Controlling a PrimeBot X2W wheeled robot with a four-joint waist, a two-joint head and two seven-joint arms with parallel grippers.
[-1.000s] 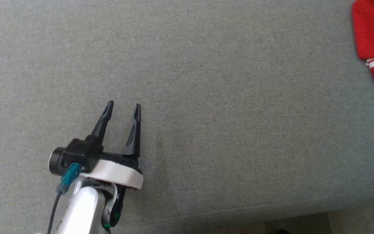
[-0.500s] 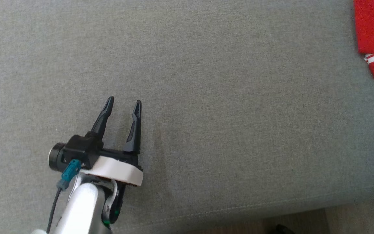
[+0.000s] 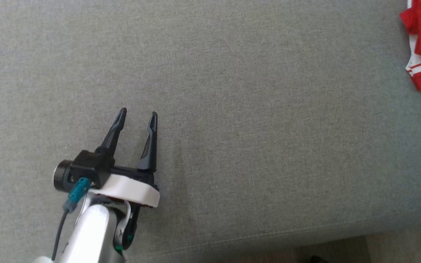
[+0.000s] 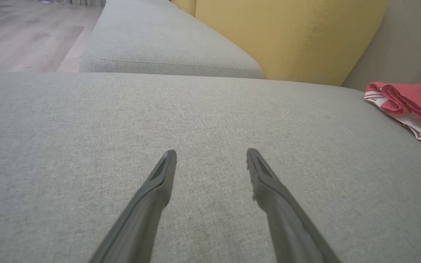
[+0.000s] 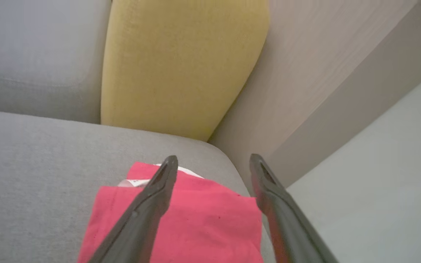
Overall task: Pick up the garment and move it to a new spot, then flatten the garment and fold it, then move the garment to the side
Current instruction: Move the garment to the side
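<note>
- Left gripper [image 3: 138, 111]: jaws apart, nothing between them. It is over the bare grey seat [image 3: 269, 128], near left.
- Right gripper [image 5: 214, 157]: jaws apart too, holding nothing, poised over the garment [image 5: 203, 226]. We cannot tell if the tips touch the cloth.
- The garment is red with white stripes. It lies at the far right end of the seat, near the yellow cushion [image 5: 181, 65] and well apart from the left gripper.
- It reads as a compact layered bundle, one edge a bit rolled in the left wrist view. We judge pick-up, flatten and fold as done.
- It sits off to the side and neither gripper holds it, so we judge the last move done or nearly so.
- Left to do, at most: clear the right arm, maybe tidy the loose edge.
- Counts: one garment, two grippers, one yellow cushion, one second seat section [image 4: 159, 40] further back, one patch of wooden floor [image 4: 20, 36].
</note>
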